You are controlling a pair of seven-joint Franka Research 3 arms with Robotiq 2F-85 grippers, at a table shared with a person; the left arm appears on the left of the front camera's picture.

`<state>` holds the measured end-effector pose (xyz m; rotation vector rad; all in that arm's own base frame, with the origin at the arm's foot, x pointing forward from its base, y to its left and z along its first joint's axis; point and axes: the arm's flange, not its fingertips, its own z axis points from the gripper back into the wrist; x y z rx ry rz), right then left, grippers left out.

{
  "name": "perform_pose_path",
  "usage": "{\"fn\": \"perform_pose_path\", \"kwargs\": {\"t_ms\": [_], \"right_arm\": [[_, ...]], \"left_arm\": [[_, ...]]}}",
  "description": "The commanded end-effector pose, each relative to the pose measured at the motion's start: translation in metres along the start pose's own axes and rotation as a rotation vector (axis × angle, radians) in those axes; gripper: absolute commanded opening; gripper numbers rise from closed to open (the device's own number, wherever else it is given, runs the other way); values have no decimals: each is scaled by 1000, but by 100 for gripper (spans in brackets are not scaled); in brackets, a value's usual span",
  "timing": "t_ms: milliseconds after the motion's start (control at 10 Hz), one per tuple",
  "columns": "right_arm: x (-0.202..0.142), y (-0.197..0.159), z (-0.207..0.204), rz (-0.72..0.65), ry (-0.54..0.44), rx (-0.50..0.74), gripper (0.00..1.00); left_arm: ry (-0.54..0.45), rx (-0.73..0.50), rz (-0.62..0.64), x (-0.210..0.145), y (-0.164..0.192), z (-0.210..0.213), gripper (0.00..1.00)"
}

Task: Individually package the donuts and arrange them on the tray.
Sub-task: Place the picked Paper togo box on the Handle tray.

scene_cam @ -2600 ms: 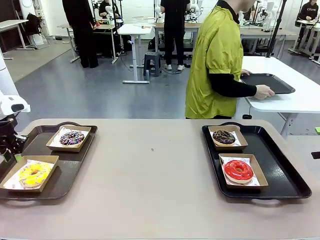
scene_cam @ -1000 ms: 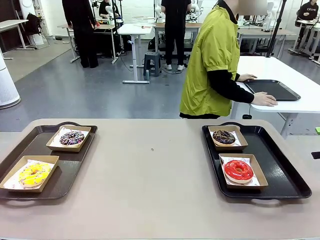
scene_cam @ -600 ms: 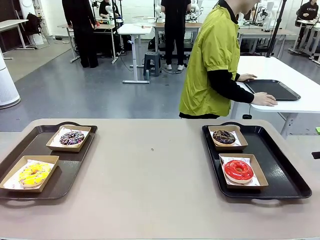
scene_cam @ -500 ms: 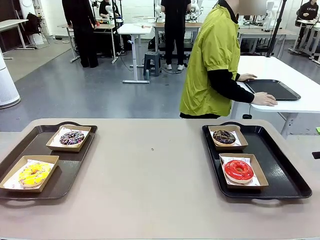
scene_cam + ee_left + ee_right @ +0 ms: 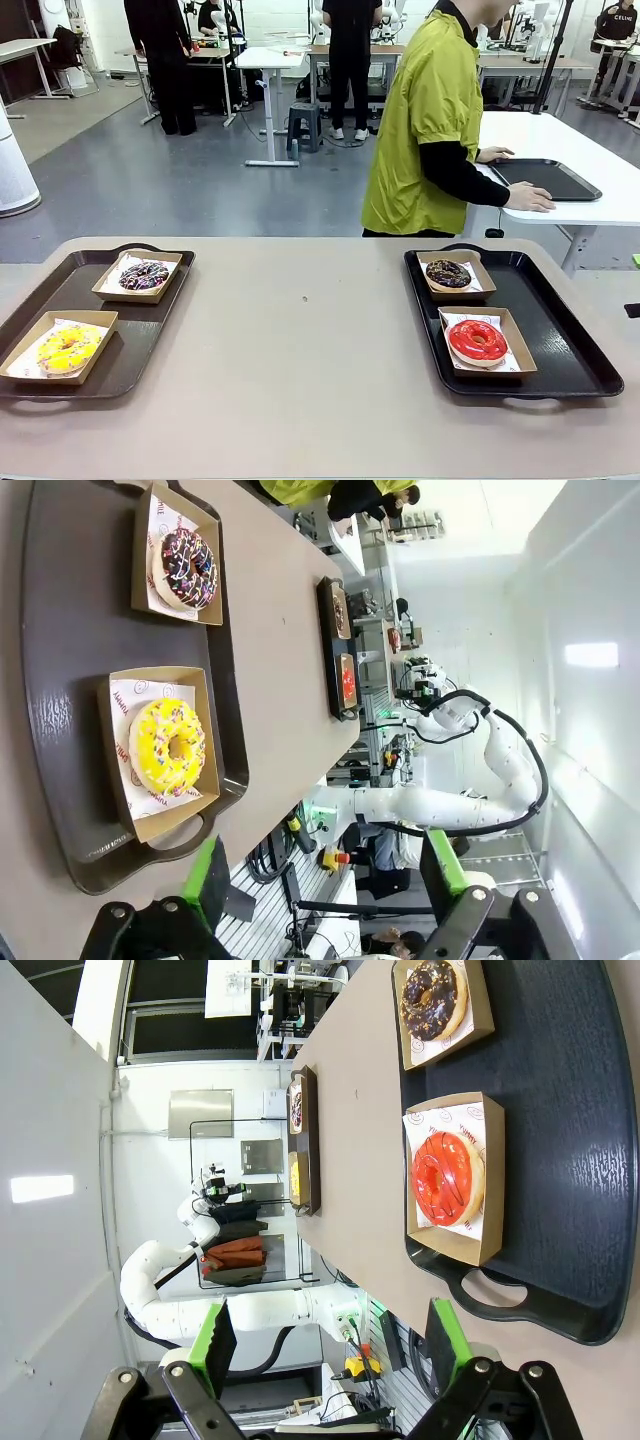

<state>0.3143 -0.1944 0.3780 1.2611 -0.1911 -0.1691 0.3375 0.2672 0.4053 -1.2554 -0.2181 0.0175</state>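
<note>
While both claws hang spread and empty, left claw (image 5: 325, 900) off to the side of the yellow donut (image 5: 167, 747), right claw (image 5: 330, 1365) off to the side of the red donut (image 5: 446, 1179), I flag one risk: each shallow box (image 5: 486, 343) could skid on its tray (image 5: 560, 350) toward 6 o'clock if nudged off-centre.

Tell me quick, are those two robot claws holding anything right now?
Left tool: open, holding nothing.
Right tool: open, holding nothing.

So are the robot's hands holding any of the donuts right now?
No. The left hand and right hand are both open and empty, hanging above the table, with nothing between their green pads.
</note>
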Motion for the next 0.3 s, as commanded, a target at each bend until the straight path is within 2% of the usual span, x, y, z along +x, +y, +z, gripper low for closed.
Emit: {"fn": "perform_pose_path", "kwargs": {"t_ms": [0,200], "right_arm": [[-2,1,1,-9,9,6,100],[-2,1,1,-9,9,6,100]], "left_arm": [[-8,3,2,0,-6,1,100],[-8,3,2,0,-6,1,100]]}}
